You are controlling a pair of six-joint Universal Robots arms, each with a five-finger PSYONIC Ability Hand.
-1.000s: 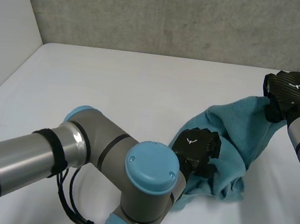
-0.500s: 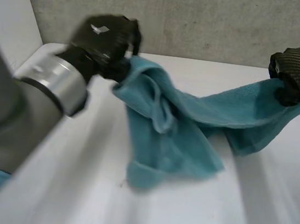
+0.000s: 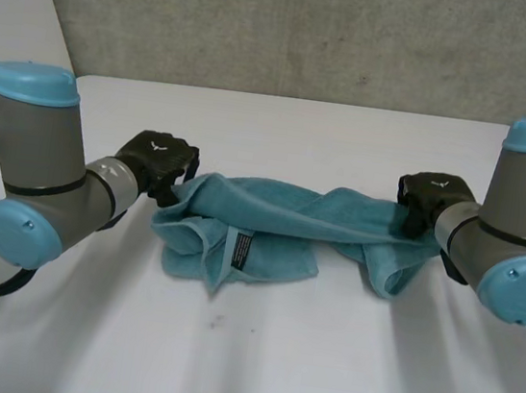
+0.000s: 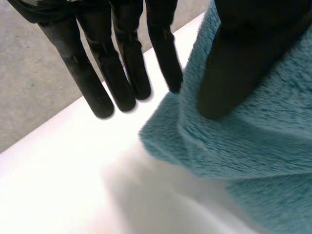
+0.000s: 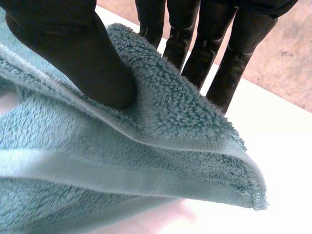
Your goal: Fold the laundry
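Nearest the camera the bench [image 3: 250, 369] is bare. Just beyond it lies the slack of the teal towel [image 3: 279, 220]: bunched folds sagging toward 6 o'clock, with a dark label [image 3: 241, 250] showing on the lobe at about 7 o'clock from the cloth's middle.

Beyond the slack, the towel's upper edge is drawn into a rope-like band whose long axis runs from 9 o'clock to 3 o'clock. Each end is held. The left robot hand [image 3: 156, 165] is at the 9 o'clock end, its thumb [image 4: 234, 63] pressed into the pile. Its fingers [image 4: 122, 73] are straight on the far side of the cloth edge, which I judge a pinch. The right robot hand [image 3: 425, 200] has the 3 o'clock end, its thumb [image 5: 73, 48] on top of a hemmed corner and straight fingers [image 5: 195, 44] behind it.

The two hands are about equally far out, and neither is nearer the middle. Farthest off, open bench reaches toward 12 o'clock up to the grey wall [image 3: 294, 36].

Any spreading probably depends on that 9-to-3 line, since the bunched cloth lies on its 6 o'clock side.
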